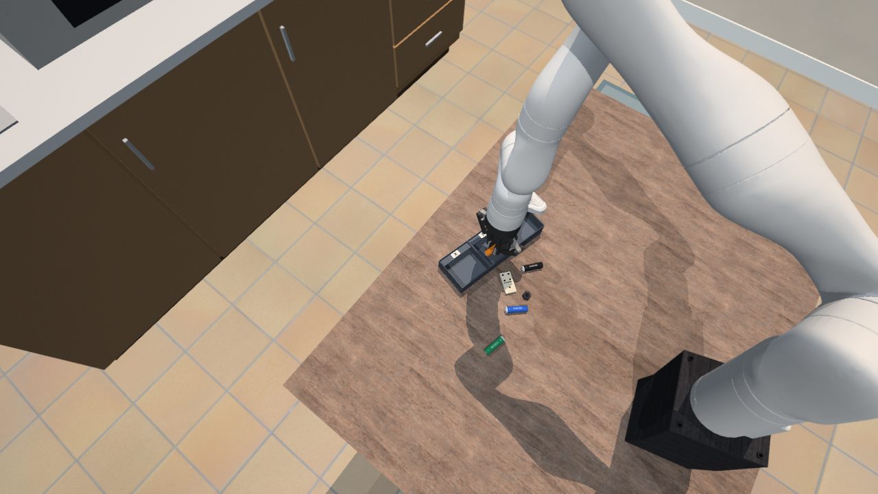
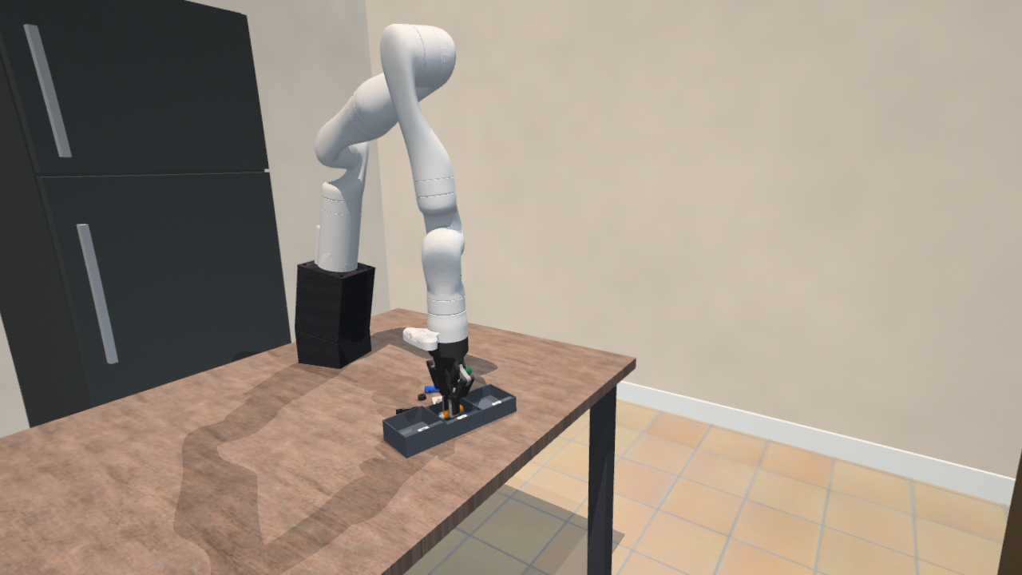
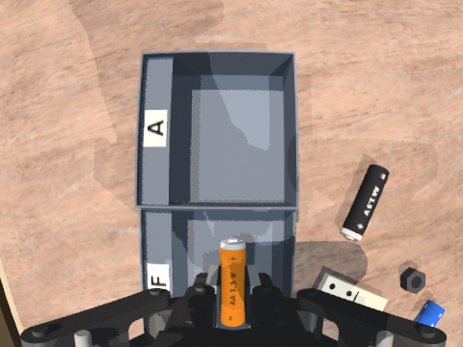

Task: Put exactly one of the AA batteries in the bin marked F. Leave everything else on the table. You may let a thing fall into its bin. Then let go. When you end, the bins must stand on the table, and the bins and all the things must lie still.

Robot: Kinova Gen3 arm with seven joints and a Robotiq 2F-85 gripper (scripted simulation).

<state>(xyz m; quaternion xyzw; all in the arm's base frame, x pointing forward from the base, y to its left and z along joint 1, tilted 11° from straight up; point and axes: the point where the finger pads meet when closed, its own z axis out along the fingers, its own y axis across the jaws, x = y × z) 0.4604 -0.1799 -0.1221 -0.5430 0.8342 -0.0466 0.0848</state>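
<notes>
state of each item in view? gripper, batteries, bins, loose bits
gripper: shut on the orange battery
orange battery: held over bin F
bin F: nothing seen inside
bin A: empty
black battery: lying on table
blue battery: lying on table
green battery: lying on table
domino: flat on table
nut: on table

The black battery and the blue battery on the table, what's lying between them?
In the top view, a small black nut lies on the table between the black battery and the blue battery; the domino sits just beside that line.

White labels read "A" (image 3: pixel 156 127) and, partly hidden, apparently "F" (image 3: pixel 158 278) on bin walls.
</notes>
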